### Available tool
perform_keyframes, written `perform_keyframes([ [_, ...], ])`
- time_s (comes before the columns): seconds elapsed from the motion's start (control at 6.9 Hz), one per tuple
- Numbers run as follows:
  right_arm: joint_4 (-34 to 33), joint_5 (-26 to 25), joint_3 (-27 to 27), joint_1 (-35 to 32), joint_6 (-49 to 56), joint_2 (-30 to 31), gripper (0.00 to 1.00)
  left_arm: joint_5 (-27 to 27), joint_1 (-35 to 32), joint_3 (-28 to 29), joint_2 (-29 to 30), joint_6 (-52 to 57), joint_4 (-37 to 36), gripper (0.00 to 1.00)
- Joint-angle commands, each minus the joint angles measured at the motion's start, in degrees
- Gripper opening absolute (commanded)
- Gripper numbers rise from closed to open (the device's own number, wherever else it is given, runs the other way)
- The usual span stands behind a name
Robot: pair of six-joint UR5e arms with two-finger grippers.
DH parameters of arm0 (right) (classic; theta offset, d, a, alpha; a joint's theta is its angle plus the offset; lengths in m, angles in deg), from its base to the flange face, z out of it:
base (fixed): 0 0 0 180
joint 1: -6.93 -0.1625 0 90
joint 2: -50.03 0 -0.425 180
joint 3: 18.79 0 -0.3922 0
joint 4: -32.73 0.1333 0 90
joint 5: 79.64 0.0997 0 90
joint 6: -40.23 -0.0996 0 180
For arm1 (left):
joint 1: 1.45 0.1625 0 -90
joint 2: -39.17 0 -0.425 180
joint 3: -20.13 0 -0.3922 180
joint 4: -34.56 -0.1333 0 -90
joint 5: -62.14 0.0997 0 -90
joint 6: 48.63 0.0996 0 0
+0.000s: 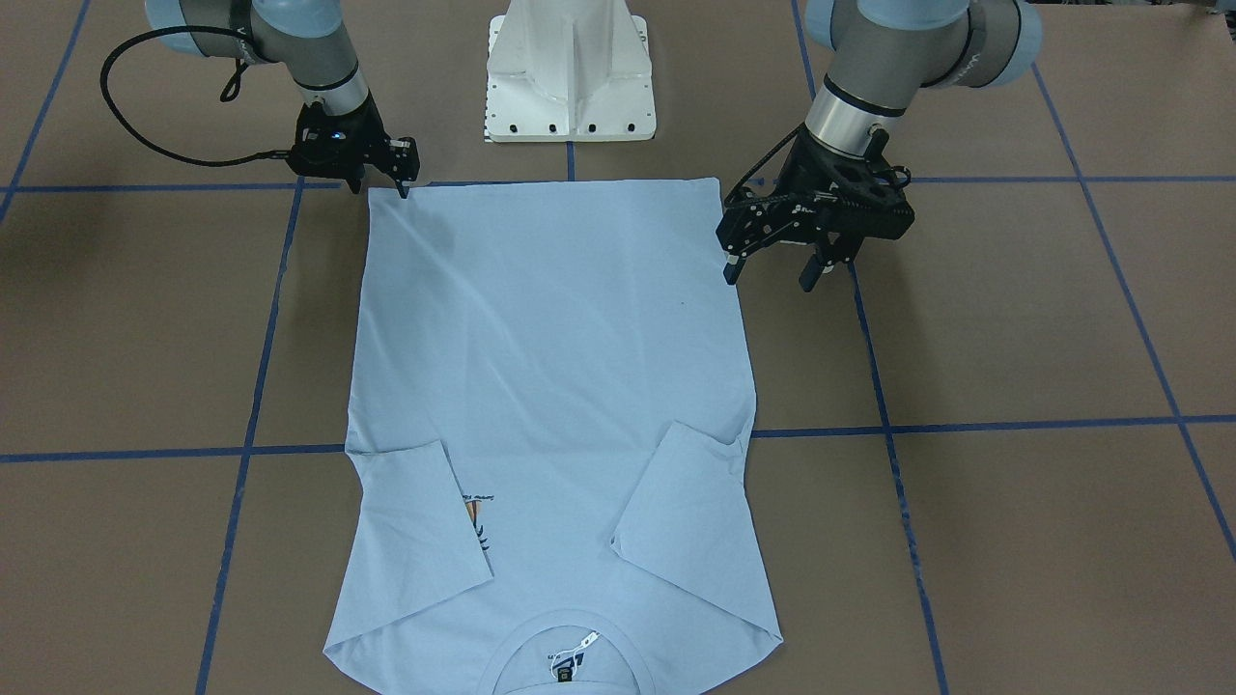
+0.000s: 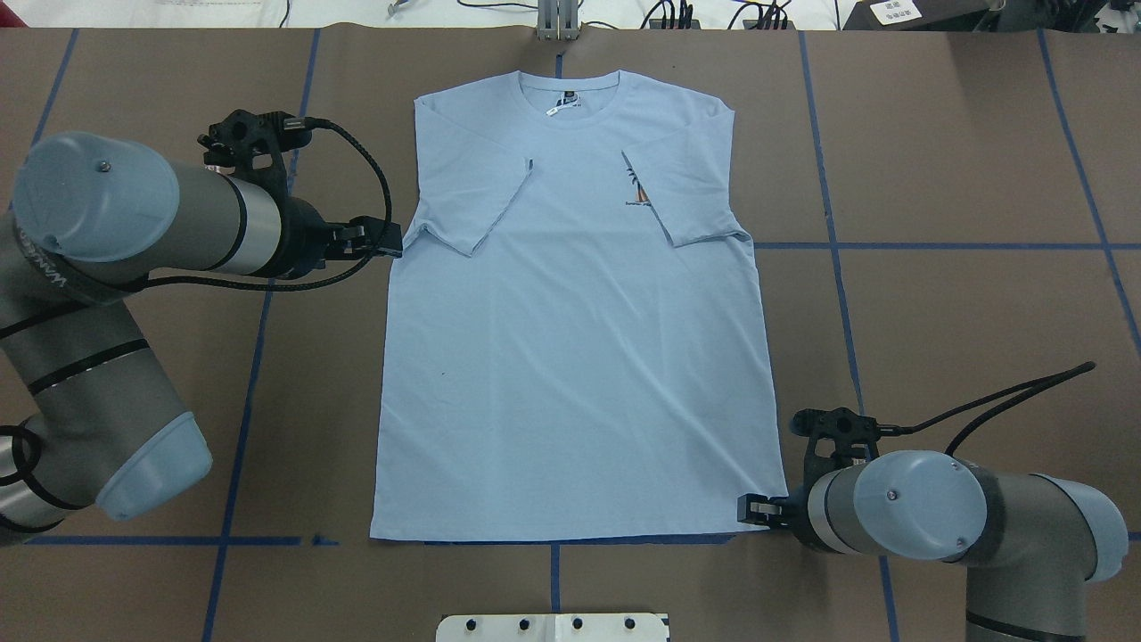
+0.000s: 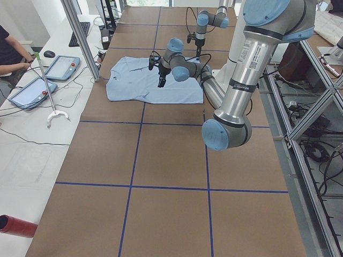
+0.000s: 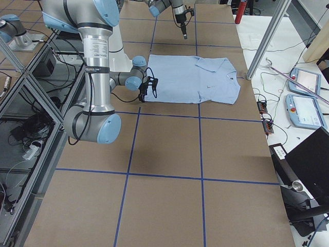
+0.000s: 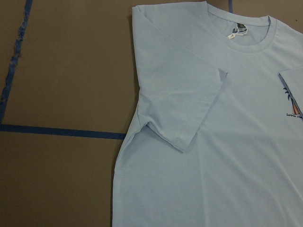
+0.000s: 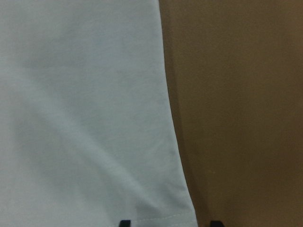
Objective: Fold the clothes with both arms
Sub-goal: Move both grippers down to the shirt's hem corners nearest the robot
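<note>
The light blue T-shirt (image 2: 570, 357) lies flat and face up on the brown table, collar at the far side. Both sleeves are folded in over the chest, and one half hides the palm-tree print (image 2: 636, 189). My left gripper (image 1: 770, 273) hovers open above the table beside the shirt's side edge, level with the folded sleeve (image 5: 189, 109); its fingers do not show in the left wrist view. My right gripper (image 1: 398, 183) sits low at the near hem corner (image 6: 182, 213). It is open, and the corner lies between its fingertips (image 6: 124, 222).
The white pedestal base (image 1: 570, 77) stands just behind the hem. Blue tape lines (image 2: 250, 357) cross the brown table. On the white side table beyond the collar are tablets (image 3: 63, 67), cables and a person's arm (image 3: 10, 53).
</note>
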Motion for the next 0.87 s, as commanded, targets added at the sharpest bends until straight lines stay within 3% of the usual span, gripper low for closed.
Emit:
perform_keyframes([
  [0.0,0.0,0.2,-0.4,-0.1,0.1,0.1,0.59,0.0,0.0,0.0,0.0,0.0,0.0,1.0],
  [0.58,0.0,1.2,-0.3,-0.3,0.0,0.5,0.53,0.0,0.0,0.0,0.0,0.0,0.0,1.0],
  [0.72,0.0,1.2,-0.3,-0.3,0.0,0.6,0.44,0.0,0.0,0.0,0.0,0.0,0.0,1.0],
])
